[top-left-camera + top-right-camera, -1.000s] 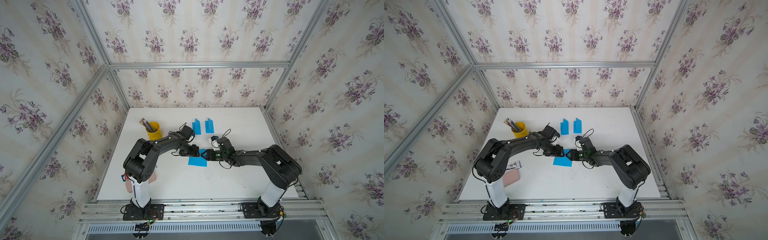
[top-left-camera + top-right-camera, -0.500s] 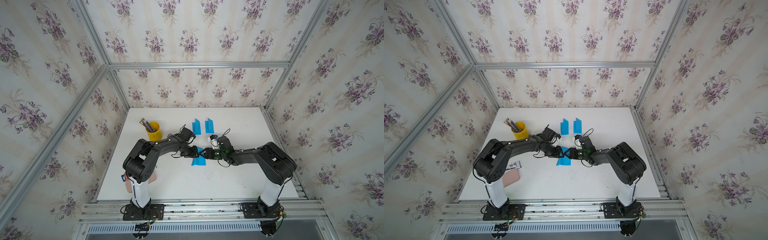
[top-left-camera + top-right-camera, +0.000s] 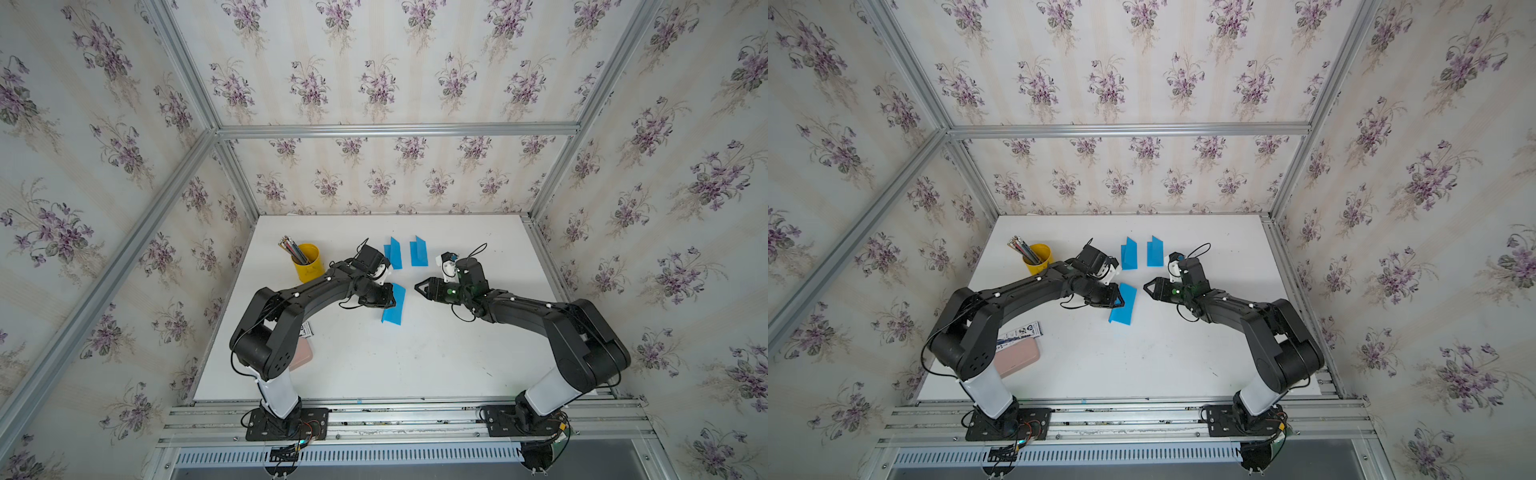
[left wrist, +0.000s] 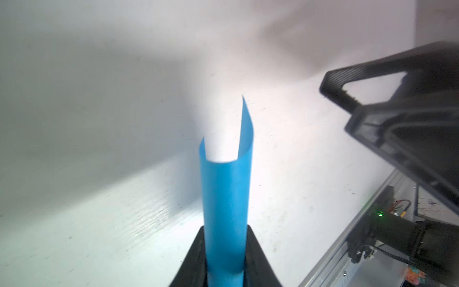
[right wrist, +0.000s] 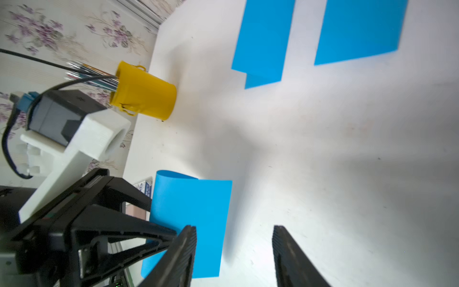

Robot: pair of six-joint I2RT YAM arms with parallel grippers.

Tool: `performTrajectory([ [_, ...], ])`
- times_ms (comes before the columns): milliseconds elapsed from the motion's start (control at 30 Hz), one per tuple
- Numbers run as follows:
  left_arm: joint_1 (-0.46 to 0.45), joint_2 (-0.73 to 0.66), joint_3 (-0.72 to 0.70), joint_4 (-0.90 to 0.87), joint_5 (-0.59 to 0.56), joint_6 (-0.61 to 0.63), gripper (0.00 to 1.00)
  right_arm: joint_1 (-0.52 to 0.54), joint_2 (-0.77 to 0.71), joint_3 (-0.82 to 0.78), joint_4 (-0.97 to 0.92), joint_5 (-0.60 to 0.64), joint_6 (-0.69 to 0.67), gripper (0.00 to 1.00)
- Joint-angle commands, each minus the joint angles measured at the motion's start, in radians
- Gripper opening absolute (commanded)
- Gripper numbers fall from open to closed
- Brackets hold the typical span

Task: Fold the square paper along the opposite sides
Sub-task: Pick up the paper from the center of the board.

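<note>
step: the fold itself, by my reading; the sheet is bent over but no crease looks pressed yet.
square paper [image 3: 394,308]: mid-table [image 3: 374,365], between the two arms, curled into a u with its opposite edges brought near each other. the left wrist view shows the loop open and the two edges uneven. i cannot tell whether its near end rests on the table.
left hand [image 3: 388,297]: clenched on the curled paper, which runs between its fingers.
right hand [image 3: 417,286]: released, jaws apart and empty, near the paper but not touching it.
next move: likely to lift the paper with the left hand and carry it towards the back, by the two folded sheets.
risk: the edges may slip askew as the paper is carried.
done work: two folded blue sheets [image 3: 394,252] lie towards the back, beside a yellow cup [image 3: 307,262].
</note>
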Motion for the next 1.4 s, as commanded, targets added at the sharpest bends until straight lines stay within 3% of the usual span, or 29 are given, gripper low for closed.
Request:
performTrajectory([
  [0,0.016,-0.052,0.016,0.081,0.088,-0.031,0.27,-0.026,-0.06,0.004,0.034,-0.055,0.051,0.55],
  [300,0.044,-0.13,0.024,0.27,0.239,-0.141,0.3,-0.042,-0.08,-0.023,0.312,-0.203,0.302,0.59],
  [533,0.052,-0.14,0.001,0.371,0.305,-0.201,0.32,-0.04,-0.026,-0.019,0.431,-0.248,0.391,0.6],
  [633,0.052,-0.137,-0.005,0.385,0.317,-0.211,0.32,-0.04,-0.011,-0.016,0.487,-0.269,0.432,0.55],
  [867,0.056,-0.137,-0.009,0.389,0.314,-0.209,0.33,-0.043,0.001,-0.011,0.537,-0.298,0.463,0.26],
  [1000,0.063,-0.14,-0.013,0.395,0.314,-0.211,0.33,-0.051,-0.009,-0.02,0.553,-0.305,0.476,0.18],
  [1100,0.066,-0.143,-0.019,0.401,0.318,-0.214,0.33,-0.055,-0.018,-0.027,0.56,-0.311,0.479,0.21],
  [1167,0.067,-0.148,-0.024,0.408,0.324,-0.214,0.26,-0.061,-0.028,-0.035,0.562,-0.315,0.477,0.26],
  [1367,0.072,-0.159,-0.031,0.422,0.335,-0.21,0.23,-0.069,-0.056,-0.039,0.525,-0.314,0.443,0.41],
])
